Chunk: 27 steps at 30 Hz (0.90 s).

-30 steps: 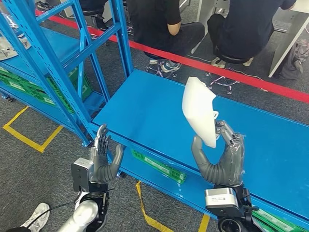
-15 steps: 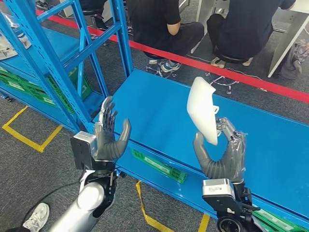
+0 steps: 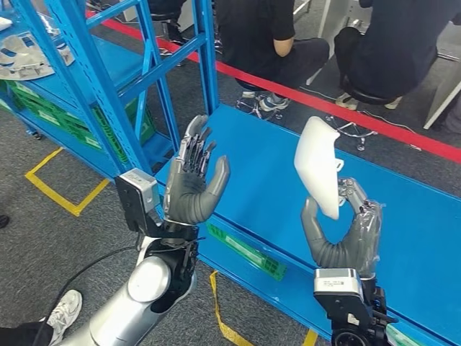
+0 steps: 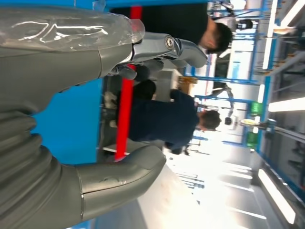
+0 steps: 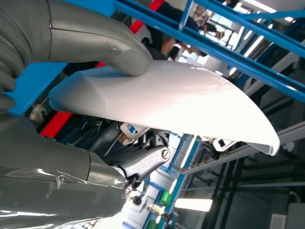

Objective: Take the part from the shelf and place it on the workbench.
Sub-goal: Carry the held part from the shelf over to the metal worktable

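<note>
The shelf (image 3: 103,94) stands at far left. The left hand (image 3: 193,184) is raised, fingers apart and empty, likely ready to support. The right hand (image 3: 342,231) pinches the white part (image 3: 318,176) upright above the blue counter (image 3: 256,180), presumably for set-down.

The place looked like a factory workshop or a warehouse hall. There was a blue steel shelf rack (image 3: 136,79) beside a long blue workbench (image 3: 261,180), green plastic crates (image 3: 117,122) under them, yellow (image 3: 65,198) floor tape (image 3: 348,108) on grey carpet, a red barrier tape strung above the floor, and long ceiling lights (image 4: 284,107) above further blue racks.
</note>
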Each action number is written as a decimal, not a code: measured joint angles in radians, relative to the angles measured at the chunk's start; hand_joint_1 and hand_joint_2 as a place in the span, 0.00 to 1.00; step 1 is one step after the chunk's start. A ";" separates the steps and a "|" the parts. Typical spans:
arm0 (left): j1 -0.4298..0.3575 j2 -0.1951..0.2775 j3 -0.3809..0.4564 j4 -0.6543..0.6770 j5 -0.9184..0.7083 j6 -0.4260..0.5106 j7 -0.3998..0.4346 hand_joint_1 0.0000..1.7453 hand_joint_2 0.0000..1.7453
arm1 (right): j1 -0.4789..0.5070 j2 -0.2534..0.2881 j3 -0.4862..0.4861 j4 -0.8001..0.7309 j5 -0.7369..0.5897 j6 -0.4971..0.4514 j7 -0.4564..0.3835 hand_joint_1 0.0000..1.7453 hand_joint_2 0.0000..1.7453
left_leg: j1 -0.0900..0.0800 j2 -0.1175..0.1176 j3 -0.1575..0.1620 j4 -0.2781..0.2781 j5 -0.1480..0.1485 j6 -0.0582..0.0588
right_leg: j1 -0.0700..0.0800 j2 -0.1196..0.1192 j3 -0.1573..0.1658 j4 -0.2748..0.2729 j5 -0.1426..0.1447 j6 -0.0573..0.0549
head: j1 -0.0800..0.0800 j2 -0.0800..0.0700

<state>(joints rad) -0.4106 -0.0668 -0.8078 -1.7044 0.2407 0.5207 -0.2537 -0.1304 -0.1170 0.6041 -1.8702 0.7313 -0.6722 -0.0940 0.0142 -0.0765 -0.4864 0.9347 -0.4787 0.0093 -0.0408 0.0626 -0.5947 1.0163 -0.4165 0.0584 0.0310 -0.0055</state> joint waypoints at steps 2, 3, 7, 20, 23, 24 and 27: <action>-0.018 -0.003 -0.014 -0.006 0.016 0.002 -0.006 0.00 1.00 | 0.004 0.000 -0.004 -0.001 -0.007 0.000 -0.007 1.00 1.00 | 0.004 -0.018 -0.017 0.010 0.000 -0.015 | 0.001 0.025 0.019 -0.029 -0.011 -0.005 | -0.001 0.000; -0.025 -0.004 -0.020 -0.009 0.023 0.003 -0.010 0.00 1.00 | 0.006 0.000 -0.006 -0.002 -0.010 0.000 -0.009 1.00 1.00 | 0.007 -0.029 -0.024 0.012 0.001 -0.021 | 0.002 0.017 0.021 -0.033 -0.014 -0.013 | -0.004 0.000; -0.047 -0.003 -0.038 -0.018 0.047 0.011 -0.025 0.00 1.00 | 0.004 0.001 -0.013 -0.002 -0.009 0.000 -0.021 1.00 1.00 | 0.006 0.034 -0.086 0.122 -0.046 -0.040 | 0.006 -0.034 0.030 -0.037 -0.021 -0.042 | -0.028 0.000; -0.083 0.003 -0.064 -0.042 0.022 0.054 -0.054 0.00 1.00 | 0.007 0.002 -0.016 -0.003 -0.008 0.000 -0.014 1.00 1.00 | -0.031 0.110 -0.097 0.011 0.066 0.022 | 0.040 -0.167 0.050 -0.035 -0.053 -0.046 | -0.063 0.000; -0.090 0.006 -0.073 -0.052 0.012 0.056 -0.044 0.00 1.00 | 0.006 0.001 -0.016 -0.003 -0.008 0.000 -0.013 1.00 1.00 | -0.019 0.077 -0.085 -0.004 0.075 0.025 | 0.034 -0.092 -0.002 0.098 -0.129 -0.035 | -0.046 0.000; -0.091 0.006 -0.078 -0.054 0.011 0.055 -0.039 0.00 1.00 | 0.007 0.001 -0.016 -0.003 -0.008 0.000 -0.012 1.00 1.00 | -0.018 0.065 -0.084 -0.004 0.075 0.026 | 0.032 -0.077 -0.035 0.170 -0.158 -0.032 | -0.039 0.000; -0.091 0.009 -0.090 -0.057 0.011 0.056 -0.029 0.00 1.00 | 0.010 0.002 -0.018 -0.003 -0.007 0.000 -0.008 1.00 1.00 | -0.017 0.020 -0.081 -0.002 0.074 0.024 | 0.026 -0.066 -0.070 0.228 -0.148 -0.024 | -0.022 0.000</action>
<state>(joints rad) -0.5021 -0.0582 -0.8981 -1.7610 0.2514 0.5767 -0.2830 -0.1201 -0.1155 0.5864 -1.8734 0.7242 -0.6722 -0.1018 -0.0027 -0.0563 -0.5677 0.9330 -0.4042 0.0338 -0.0146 -0.0029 -0.6646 1.2439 -0.5648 0.0345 0.0085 -0.0054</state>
